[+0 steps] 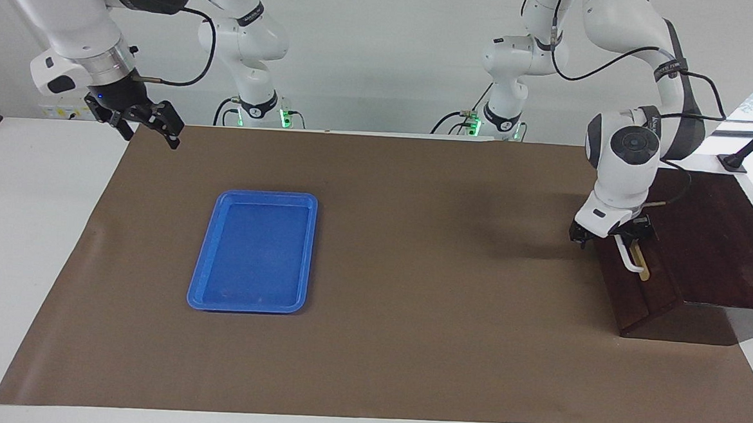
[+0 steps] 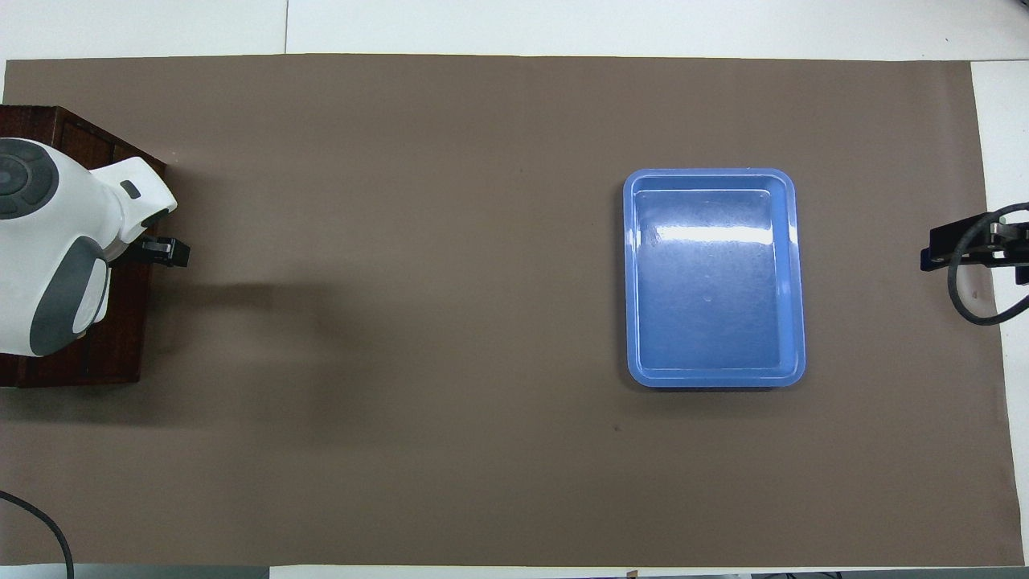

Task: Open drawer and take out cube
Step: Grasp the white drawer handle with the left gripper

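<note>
The dark wooden box [image 1: 710, 248] stands at the left arm's end of the table. Its drawer [image 1: 636, 296] sits flush in it, with the white bar handle [image 1: 630, 258] on the front. My left gripper [image 1: 610, 238] is open and low at the handle's middle, one finger on each side of it. From above, the white wrist covers most of the drawer [image 2: 120, 346]; only one black finger [image 2: 166, 251] sticks out. My right gripper [image 1: 142, 124] waits open in the air over the mat's edge at the right arm's end. The cube is hidden.
A flat blue tray [image 1: 255, 250] lies on the brown mat [image 1: 423, 304] toward the right arm's end, with nothing in it; from above the tray [image 2: 714, 277] is beside the right gripper [image 2: 965, 245]. White table borders the mat.
</note>
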Controlling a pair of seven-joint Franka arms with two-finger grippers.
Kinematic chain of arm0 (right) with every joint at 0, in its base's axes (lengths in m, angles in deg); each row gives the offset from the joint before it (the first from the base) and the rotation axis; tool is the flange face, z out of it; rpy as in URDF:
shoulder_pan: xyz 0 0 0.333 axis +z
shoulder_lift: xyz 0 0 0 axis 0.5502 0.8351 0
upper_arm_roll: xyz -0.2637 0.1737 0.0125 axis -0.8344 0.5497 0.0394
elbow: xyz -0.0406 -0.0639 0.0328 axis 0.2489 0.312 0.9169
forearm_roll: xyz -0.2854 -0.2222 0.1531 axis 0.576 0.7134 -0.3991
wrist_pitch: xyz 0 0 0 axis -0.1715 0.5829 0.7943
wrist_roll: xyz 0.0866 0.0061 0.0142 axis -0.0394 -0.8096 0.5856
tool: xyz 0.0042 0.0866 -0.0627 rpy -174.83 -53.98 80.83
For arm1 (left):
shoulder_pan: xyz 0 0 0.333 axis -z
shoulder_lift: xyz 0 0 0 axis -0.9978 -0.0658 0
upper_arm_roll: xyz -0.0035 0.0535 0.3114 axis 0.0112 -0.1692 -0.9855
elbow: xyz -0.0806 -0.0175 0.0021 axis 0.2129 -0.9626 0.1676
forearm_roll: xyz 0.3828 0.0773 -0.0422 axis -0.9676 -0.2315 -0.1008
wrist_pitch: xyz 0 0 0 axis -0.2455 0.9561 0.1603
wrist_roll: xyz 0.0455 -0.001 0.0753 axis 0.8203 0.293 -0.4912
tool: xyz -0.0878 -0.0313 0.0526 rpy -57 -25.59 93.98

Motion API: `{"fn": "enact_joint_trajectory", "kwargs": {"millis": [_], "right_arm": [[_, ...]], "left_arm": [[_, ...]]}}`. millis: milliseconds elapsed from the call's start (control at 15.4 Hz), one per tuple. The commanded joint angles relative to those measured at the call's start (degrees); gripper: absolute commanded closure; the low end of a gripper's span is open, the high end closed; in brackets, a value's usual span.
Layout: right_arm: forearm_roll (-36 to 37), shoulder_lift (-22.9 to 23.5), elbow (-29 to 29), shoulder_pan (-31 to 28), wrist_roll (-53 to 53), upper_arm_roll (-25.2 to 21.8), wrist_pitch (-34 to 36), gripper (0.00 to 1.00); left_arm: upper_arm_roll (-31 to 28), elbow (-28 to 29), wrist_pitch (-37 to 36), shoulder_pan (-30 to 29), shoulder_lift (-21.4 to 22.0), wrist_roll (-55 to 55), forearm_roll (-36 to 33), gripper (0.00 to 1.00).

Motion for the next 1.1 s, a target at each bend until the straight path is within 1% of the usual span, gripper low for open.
{"fn": "enact_joint_trajectory", "kwargs": {"millis": [0, 130, 260, 780, 1039], "right_arm": [[-1.38, -1.56, 2.24, -1.01, -1.62, 0.45, -0.86, 0.0], [-1.38, -1.56, 2.24, -1.1, -2.24, 0.37, -0.78, 0.0], [-1.38, -1.56, 2.24, -2.06, -2.24, 0.36, -0.86, 0.0], [-1.38, -1.73, 2.68, -2.07, -2.24, 0.36, -0.87, 0.0], [-1.38, -2.43, 4.35, -1.89, -2.33, 0.45, -2.0, 0.0]], "left_arm": [[0.13, 1.68, 1.43, 0.3, 1.16, -0.3, -1.33, 0.0], [0.13, 1.68, 1.08, 0.56, 1.16, -0.3, -1.33, 0.0], [0.13, 1.68, 0.3, 2.05, 1.25, -0.12, -1.33, 0.0], [0.31, 1.51, -1.46, 7.15, 1.42, 0.76, -0.81, 0.0], [0.31, 0.89, -3.13, 9.96, 1.34, 0.94, -0.63, 0.0]]}}
